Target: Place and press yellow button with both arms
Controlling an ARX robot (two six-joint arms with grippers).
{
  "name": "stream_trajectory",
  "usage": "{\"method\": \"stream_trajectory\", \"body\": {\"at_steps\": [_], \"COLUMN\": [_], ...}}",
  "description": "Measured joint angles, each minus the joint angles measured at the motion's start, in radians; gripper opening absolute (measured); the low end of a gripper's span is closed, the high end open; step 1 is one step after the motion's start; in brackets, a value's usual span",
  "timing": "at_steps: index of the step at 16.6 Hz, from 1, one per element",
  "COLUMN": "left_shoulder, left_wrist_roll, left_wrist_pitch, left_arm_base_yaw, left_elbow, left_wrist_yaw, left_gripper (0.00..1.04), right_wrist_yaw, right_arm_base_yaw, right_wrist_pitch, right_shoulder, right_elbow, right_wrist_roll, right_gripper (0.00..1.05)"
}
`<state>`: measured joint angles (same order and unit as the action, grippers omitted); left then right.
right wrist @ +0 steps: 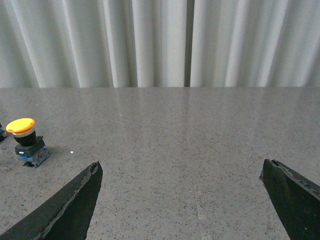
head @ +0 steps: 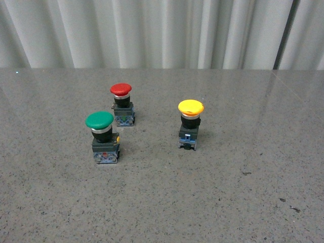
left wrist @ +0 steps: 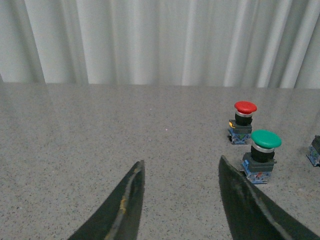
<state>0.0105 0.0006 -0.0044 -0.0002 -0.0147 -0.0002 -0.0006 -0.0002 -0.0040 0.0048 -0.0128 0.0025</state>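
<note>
The yellow button stands upright on the grey table, right of centre in the front view, its yellow cap over a black body and blue-grey base. The right wrist view shows that yellow button far off to one side of my right gripper, which is open with nothing between its fingers. My left gripper is open too, over bare table, with the green button just beyond one finger. Only a sliver of the yellow button's base shows at the left wrist view's edge. Neither arm appears in the front view.
A green-capped button stands at the left front and a red-capped button behind it. The red button also shows in the left wrist view. A white pleated curtain closes off the table's far edge.
</note>
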Motion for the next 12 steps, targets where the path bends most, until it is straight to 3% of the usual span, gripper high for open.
{"method": "stream_trajectory", "body": {"at_steps": [5, 8, 9, 12], "left_shoulder": [0.000, 0.000, 0.000, 0.000], "left_wrist_roll": [0.000, 0.000, 0.000, 0.000], "left_wrist_pitch": [0.000, 0.000, 0.000, 0.000], "left_arm_base_yaw": [0.000, 0.000, 0.000, 0.000], "left_elbow": [0.000, 0.000, 0.000, 0.000], "left_wrist_yaw": [0.000, 0.000, -0.001, 0.000], "left_gripper": [0.99, 0.98, 0.98, 0.98], "right_wrist_yaw": [0.000, -0.038, -0.111, -0.068], "right_arm_base_yaw": [0.000, -0.011, 0.027, 0.207], "right_wrist_pitch": [0.000, -0.027, 0.115, 0.505], "right_shoulder": [0.000, 0.013, 0.256, 0.715], "right_elbow": [0.000, -0.007, -0.070, -0.304], "right_wrist_roll": [0.000, -0.002, -0.014, -0.021], "right_gripper": [0.98, 0.98, 0.98, 0.98]}}
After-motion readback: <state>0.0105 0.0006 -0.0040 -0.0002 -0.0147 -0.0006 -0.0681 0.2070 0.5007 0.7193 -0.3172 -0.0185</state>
